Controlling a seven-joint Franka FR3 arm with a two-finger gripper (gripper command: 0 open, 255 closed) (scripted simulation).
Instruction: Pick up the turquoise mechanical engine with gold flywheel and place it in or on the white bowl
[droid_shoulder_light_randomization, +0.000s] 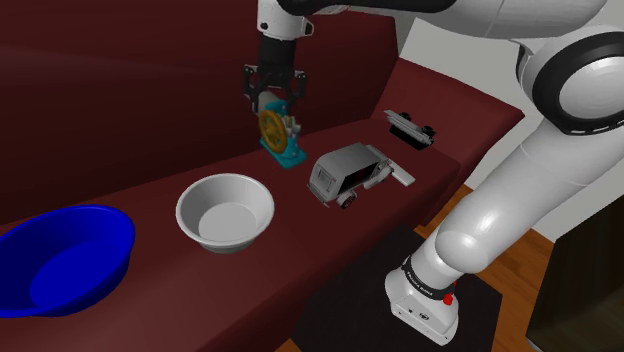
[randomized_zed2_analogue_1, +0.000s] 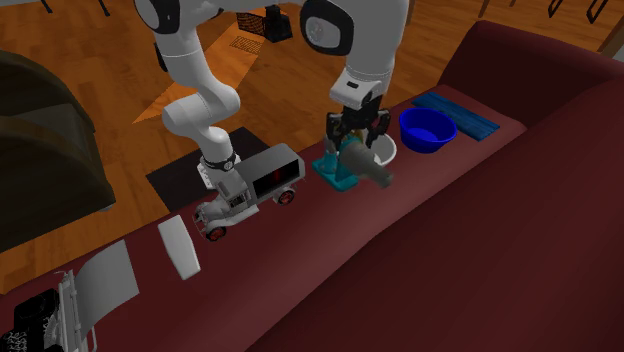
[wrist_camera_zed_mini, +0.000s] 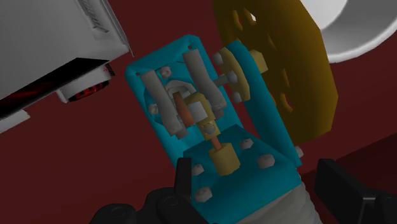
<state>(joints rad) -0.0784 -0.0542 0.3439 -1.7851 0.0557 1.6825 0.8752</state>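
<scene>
A dark red sofa (droid_shoulder_light_randomization: 120, 120) spans the scene, its long seat running below a taller padded backrest (randomized_zed2_analogue_1: 500, 200). In the wrist view, the same maroon upholstery (wrist_camera_zed_mini: 70, 172) shows. Beside it lies an orange-brown wooden plank floor (randomized_zed2_analogue_1: 90, 70), with a brighter wedge of light (randomized_zed2_analogue_1: 160, 105) and a black mat (randomized_zed2_analogue_1: 175, 180). A dark rounded armchair (randomized_zed2_analogue_1: 40, 150) stands apart on the floor. A pale grey wall (droid_shoulder_light_randomization: 440, 45) rises behind the sofa.

Turquoise engine (droid_shoulder_light_randomization: 288, 143) with gold flywheel (droid_shoulder_light_randomization: 270, 124) upright; white bowl (droid_shoulder_light_randomization: 247, 203) nearby.

The arm (droid_shoulder_light_randomization: 520, 190) is glossy white and rounded, with dark joint rings (droid_shoulder_light_randomization: 578, 85). The gripper (droid_shoulder_light_randomization: 276, 98) is all black, and the wrist (droid_shoulder_light_randomization: 287, 14) just above it is white.
</scene>
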